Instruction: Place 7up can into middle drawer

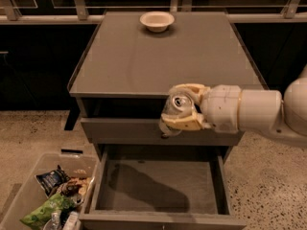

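Observation:
My gripper [181, 108] is shut on the 7up can [173, 110], a small silver-white can with a shiny top. It holds the can in the air in front of the cabinet's front edge, above the open middle drawer [160, 188]. The can hides the front of the closed upper drawer [124, 131] behind it. The middle drawer is pulled out, with low side walls and a bare flat floor; the arm's shadow lies on the floor. My white arm [249, 111] reaches in from the right.
A cream bowl [157, 20] stands at the back of the cabinet top [144, 61]. A clear plastic bin [43, 195] with snack bags sits on the floor left of the drawer. A railing and dark glass run behind the cabinet.

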Robot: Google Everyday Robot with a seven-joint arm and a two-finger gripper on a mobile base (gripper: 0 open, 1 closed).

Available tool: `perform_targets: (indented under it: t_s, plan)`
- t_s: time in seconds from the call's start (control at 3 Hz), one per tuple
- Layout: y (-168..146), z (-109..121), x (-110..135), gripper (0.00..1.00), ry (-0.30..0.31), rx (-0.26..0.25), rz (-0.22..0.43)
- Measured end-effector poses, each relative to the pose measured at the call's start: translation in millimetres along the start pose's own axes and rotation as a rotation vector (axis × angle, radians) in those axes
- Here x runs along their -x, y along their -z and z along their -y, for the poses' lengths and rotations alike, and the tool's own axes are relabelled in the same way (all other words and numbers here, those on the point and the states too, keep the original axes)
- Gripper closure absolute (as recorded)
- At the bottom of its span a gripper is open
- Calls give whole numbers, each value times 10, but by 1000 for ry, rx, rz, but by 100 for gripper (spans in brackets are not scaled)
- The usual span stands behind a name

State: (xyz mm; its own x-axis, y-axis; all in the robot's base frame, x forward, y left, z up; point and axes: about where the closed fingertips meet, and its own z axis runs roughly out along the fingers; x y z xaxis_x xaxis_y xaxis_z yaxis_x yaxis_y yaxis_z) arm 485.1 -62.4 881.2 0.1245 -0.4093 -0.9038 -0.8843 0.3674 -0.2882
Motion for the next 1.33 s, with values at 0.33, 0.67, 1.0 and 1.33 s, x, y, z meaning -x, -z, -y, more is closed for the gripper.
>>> perform_targets:
  t_s: [0.33,0.67,1.0,1.33]
  plan:
    - [274,-338,-294,100,-8,-47,-86]
    - [335,-486,-790,100,-9,-104,-186]
    - [303,-430,-1299,100,-11,-190,-245]
    - [259,-381,-1808,100,-47,-282,-255]
